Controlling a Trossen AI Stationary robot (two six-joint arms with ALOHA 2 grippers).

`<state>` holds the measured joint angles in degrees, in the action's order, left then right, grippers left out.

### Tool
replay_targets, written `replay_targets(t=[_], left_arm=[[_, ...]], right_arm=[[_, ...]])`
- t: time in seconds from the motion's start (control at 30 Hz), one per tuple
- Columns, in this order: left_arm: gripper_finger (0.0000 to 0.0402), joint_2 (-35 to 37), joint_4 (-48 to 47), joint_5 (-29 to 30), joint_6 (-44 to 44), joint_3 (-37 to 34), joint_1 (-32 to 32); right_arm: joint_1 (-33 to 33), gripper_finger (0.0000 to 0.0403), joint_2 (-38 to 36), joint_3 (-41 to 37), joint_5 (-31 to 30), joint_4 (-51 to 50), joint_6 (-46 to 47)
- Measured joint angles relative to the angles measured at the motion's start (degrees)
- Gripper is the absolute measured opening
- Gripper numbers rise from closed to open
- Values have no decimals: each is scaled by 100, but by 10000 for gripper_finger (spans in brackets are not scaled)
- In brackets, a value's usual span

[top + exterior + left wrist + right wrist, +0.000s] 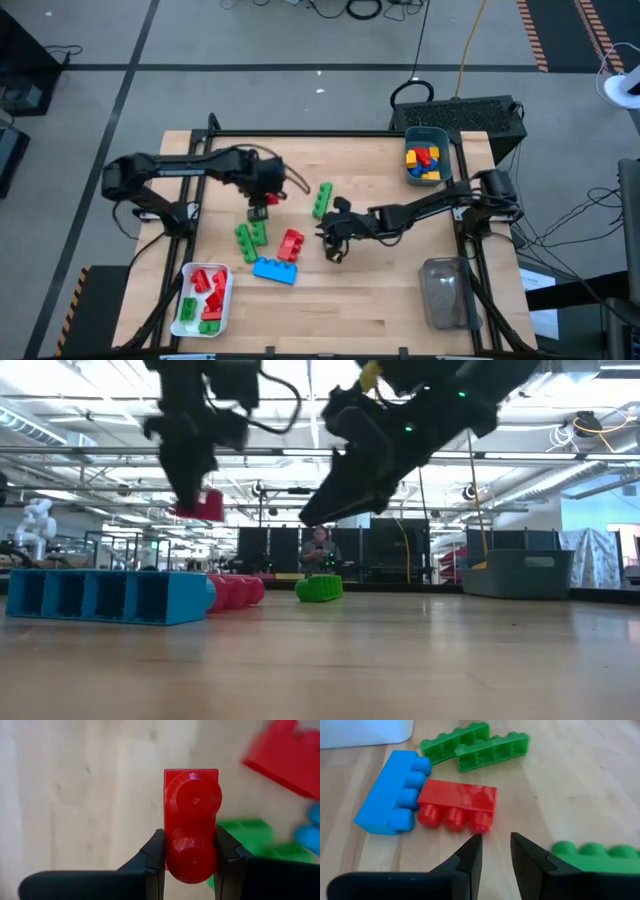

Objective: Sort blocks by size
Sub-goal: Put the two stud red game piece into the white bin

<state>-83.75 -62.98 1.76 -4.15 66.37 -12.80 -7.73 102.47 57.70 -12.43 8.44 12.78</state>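
Observation:
My left gripper (260,205) is shut on a small red two-stud brick (191,820) and holds it above the table, over two green bars (250,237); it also shows in the low view (200,505). My right gripper (328,240) hovers empty, its fingers (472,852) a narrow gap apart, just right of a red three-stud brick (456,805). That brick lies on its side against a blue brick (390,795). Another green bar (322,200) lies on the table beyond my right gripper. My left gripper pinches the red brick's two side faces (167,852) between its two fingers (154,855), at the end near the gripper. The fingers come from above, pointing down. The brick is lifted clear of the table, and its other stud end (192,795) sticks out past the fingertips.
A white bin (228,300) at the near left holds red and green bricks. A grey-teal bin (445,150) at the far right holds blue, yellow and red bricks. A clear bin (443,292) stands at the near right. Bare wood lies at the table's near middle.

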Motion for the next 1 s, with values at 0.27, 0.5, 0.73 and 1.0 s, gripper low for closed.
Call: replay_targets(t=[0.27,0.5,0.73,1.0], left_arm=[[62,693,-992,-2,1290,1,1153],[62,1216,-1498,-4,2609,7,2241],[62,1506,-1657,-70,4040,7,3466],[62,1436,-1675,-468,5663,7,5046]], right_arm=[[-2,86,961,1353,83,-825,-405],[-22,86,1522,2364,83,-1654,-689],[-45,86,1897,2910,380,-1678,-779],[-188,86,2099,3079,377,-1517,-775]])
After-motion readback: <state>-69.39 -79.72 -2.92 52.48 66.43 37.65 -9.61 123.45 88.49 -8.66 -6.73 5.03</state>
